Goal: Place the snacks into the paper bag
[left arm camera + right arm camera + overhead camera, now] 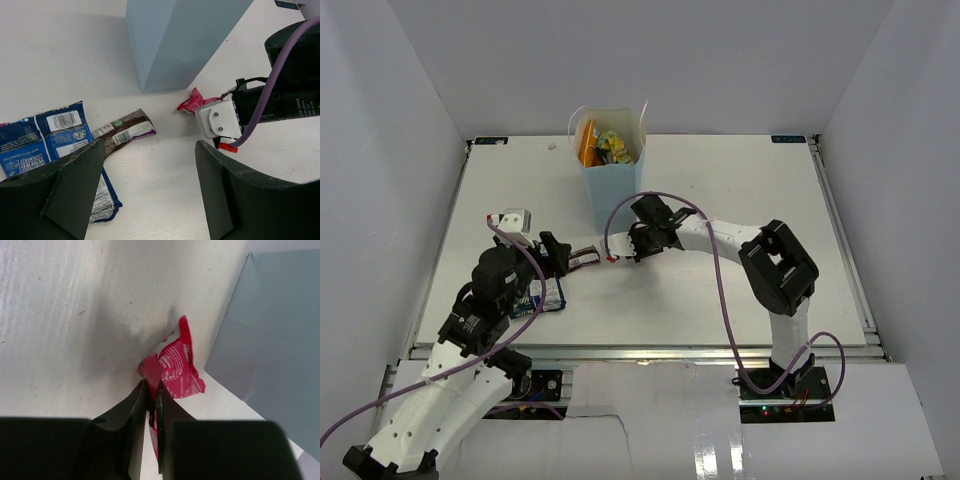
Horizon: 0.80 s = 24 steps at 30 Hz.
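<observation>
The light-blue paper bag (pixel 615 185) stands at the table's back middle with the orange chip bag (pixel 587 143) and a yellow-green pouch (pixel 616 147) inside. My right gripper (pixel 152 390) is shut on the crumpled red-pink wrapper (pixel 176 367), just beside the bag's base (pixel 270 330); the wrapper also shows in the left wrist view (pixel 192 102). My left gripper (pixel 150 190) is open and empty above the table. The dark brown bar (pixel 125 131) and the blue pouch (pixel 45 140) lie in front of it on the left. The teal pouch is not visible.
The right arm's wrist and purple cable (pixel 270 95) reach in from the right, close to my left gripper. White walls enclose the table (pixel 720 290) on three sides.
</observation>
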{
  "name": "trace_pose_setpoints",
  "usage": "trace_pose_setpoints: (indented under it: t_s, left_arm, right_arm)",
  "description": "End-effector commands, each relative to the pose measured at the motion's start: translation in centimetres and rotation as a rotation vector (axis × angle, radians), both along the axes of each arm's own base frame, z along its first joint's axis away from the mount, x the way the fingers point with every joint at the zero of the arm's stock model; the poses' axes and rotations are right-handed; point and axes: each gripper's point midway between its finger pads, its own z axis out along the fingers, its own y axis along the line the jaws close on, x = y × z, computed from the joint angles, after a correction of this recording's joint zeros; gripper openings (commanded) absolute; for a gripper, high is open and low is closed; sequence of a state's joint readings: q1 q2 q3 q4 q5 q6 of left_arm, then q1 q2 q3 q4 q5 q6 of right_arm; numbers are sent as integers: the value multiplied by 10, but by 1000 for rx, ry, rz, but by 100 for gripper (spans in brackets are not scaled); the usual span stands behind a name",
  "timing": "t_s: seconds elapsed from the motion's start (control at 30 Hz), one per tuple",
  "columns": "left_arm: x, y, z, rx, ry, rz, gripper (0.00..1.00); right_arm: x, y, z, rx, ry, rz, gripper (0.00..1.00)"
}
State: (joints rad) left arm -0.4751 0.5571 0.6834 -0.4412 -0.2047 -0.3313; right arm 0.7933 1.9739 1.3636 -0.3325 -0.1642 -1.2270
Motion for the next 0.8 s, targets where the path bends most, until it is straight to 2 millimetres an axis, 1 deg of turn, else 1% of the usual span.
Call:
trace_pose_setpoints:
  t_s: [0.0,0.03,0.07,0.1,0.13,0.2,0.23,0.27,0.3,0.33,0.37,0.4,0.43,0.47,0.5,0.53,0.57,0.6,0.63,0.67,0.7,0.73,0.77]
  left_arm:
    - [0,8,4,-2,-17,37,82]
    - [0,8,5,-5,-21,40,82]
    - [-1,9,5,-8,-24,44,82]
    - [-1,10,5,-9,-26,48,82]
    - [-1,10,5,-11,-25,51,82]
    - [0,10,3,-7,-19,55,82]
    - [1,10,2,-4,-15,55,82]
    - [1,9,2,-2,-11,50,82]
    - [2,8,-1,3,1,47,82]
    - [2,8,-1,6,2,45,82]
    - [2,8,-3,8,6,44,82]
    - [3,8,-3,11,7,43,82]
    - [3,8,-4,13,9,46,82]
    - [3,8,-4,16,9,45,82]
    - [4,9,-6,19,14,50,82]
    - [4,10,-6,21,15,51,82]
    - [5,10,-7,23,19,52,82]
    - [5,10,-8,27,23,52,82]
    - [6,10,-9,30,27,53,82]
    - [6,10,-10,31,31,56,82]
    - [6,11,-10,33,30,59,82]
    - [6,11,-11,35,32,63,82]
    - [7,13,-11,37,33,73,82]
  right_arm:
    - [-17,-3,16,49,69,-34,12]
    - [-23,-2,32,88,74,-30,8]
    - [-37,-1,36,122,124,-8,8]
    - [-51,-4,41,129,172,2,8]
    - [-67,1,66,205,222,27,8]
    - [-87,2,94,275,284,45,8]
    - [-97,2,122,333,287,62,8]
    - [-108,5,138,385,336,63,8]
    - [-109,9,162,436,329,67,8]
    - [-113,10,187,493,376,33,8]
    - [-113,13,204,531,395,21,8]
    - [-106,20,240,600,379,23,8]
    - [-97,22,262,657,373,-3,8]
    - [-93,25,280,711,430,-73,8]
    - [-81,30,307,776,415,-100,8]
    - [-63,29,320,825,390,-184,8]
    - [-49,34,339,897,363,-229,8]
    - [-39,36,351,944,385,-299,8]
    - [-14,39,366,1001,330,-388,8]
    - [1,40,375,1040,314,-448,8]
    - [13,42,381,1079,326,-518,8]
    - [43,43,372,1098,286,-642,8]
    - [54,41,395,1170,246,-668,8]
